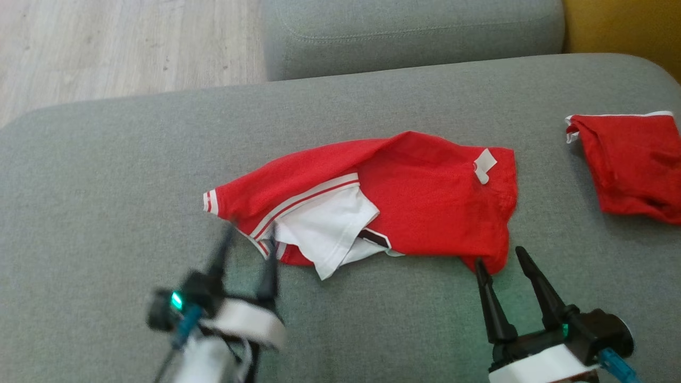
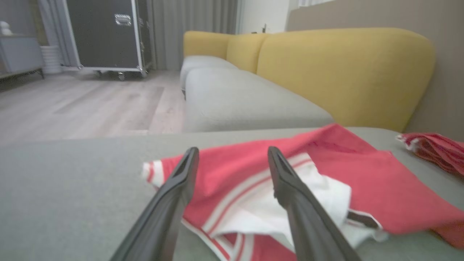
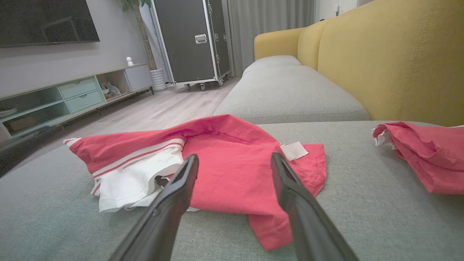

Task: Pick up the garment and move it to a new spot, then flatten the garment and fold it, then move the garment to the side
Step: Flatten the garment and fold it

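Nearest the head camera, the left gripper [image 1: 250, 242] is smeared by motion blur. Its wrist view shows it [image 2: 232, 150] released, the two dark fingers spread with nothing between them, above the striped near-left part of the garment [image 1: 425, 207]. Whether either tip touches the cloth is hard to make out. Toward the near right, the right gripper [image 1: 499, 256] also stands open and empty. One fingertip sits at the garment's near-right corner, and contact there cannot be judged. In its own wrist view [image 3: 235, 156] a red flap lies on the cushion under the gap between the fingers.

That garment, a red shirt, lies crumpled in the middle of the grey seat cushion [image 1: 106, 186]. Its long axis runs from left to right across the cushion. A striped red-and-white cuff [image 1: 211, 202] points toward the cushion's left edge, and a white label [image 1: 485, 165] shows near the far-right corner of the cloth. White fabric [image 1: 330, 223] spills from a fold on its near side.

Near the cushion's right edge lies a second red cloth [image 1: 633, 165], well apart and cut off by the frame. Beyond are a yellow backrest [image 1: 622, 26] and wooden floor [image 1: 106, 42].
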Available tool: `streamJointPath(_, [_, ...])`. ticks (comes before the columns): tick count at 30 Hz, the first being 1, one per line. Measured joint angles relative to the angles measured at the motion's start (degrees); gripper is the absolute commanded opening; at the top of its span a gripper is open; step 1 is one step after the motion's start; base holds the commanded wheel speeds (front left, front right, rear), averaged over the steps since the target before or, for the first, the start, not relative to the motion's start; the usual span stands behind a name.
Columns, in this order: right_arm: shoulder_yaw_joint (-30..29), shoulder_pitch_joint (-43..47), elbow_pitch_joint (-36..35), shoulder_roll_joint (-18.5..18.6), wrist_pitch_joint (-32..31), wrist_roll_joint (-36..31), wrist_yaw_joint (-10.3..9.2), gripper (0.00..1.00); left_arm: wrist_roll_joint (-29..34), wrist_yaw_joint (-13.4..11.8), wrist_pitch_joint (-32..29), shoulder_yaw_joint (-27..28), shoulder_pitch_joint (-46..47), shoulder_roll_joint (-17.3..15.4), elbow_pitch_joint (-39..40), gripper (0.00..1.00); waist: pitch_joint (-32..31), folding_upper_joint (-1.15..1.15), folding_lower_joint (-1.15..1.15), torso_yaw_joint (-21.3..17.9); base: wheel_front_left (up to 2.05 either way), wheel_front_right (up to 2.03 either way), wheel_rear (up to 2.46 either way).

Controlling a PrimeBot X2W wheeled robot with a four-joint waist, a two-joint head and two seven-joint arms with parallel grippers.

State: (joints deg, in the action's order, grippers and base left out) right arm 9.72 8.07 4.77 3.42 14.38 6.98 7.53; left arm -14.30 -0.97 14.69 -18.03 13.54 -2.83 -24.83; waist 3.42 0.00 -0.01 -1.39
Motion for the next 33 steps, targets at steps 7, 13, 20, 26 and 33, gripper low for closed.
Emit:
streamJointPath(7, [0.8, 0.0, 0.0, 0.0, 0.0, 0.0, 0.00, 1.00, -7.6, 1.5, 0.0, -12.7, -3.6, 0.0, -4.7, 1.00, -0.5, 0.00, 0.00, -1.0, 0.00, 0.00, 0.00])
streamJointPath(13, [0.8, 0.1, 0.0, 0.4, 0.0, 0.0, 0.00, 1.00, -17.5, 0.3, -1.6, -19.6, -1.3, 0.0, -10.4, 1.00, 0.5, 0.00, 0.01, -2.4, 0.00, 0.00, 0.00])
streamJointPath(20, [0.8, 0.1, 0.0, 0.8, 0.0, 0.0, 0.00, 1.00, -26.1, -1.6, -1.2, -22.8, 2.7, 0.0, -12.4, 1.00, 1.5, 0.00, 0.01, -3.5, 0.00, 0.00, 0.00])
streamJointPath(26, [0.7, 0.1, 0.0, 1.0, 0.0, 0.0, 0.00, 1.00, -29.8, -1.5, -0.9, -25.5, 3.9, 0.0, -13.6, 0.00, 1.6, 0.00, 0.01, -3.7, 0.00, 0.00, 0.00])
streamJointPath(33, [-0.6, 0.3, -0.2, 1.0, 0.0, 0.0, 0.00, 1.00, -31.2, -2.1, -0.5, -26.3, 3.8, -0.1, -10.6, 0.00, 0.7, 0.00, 0.01, -2.4, 0.00, 0.00, 0.00])
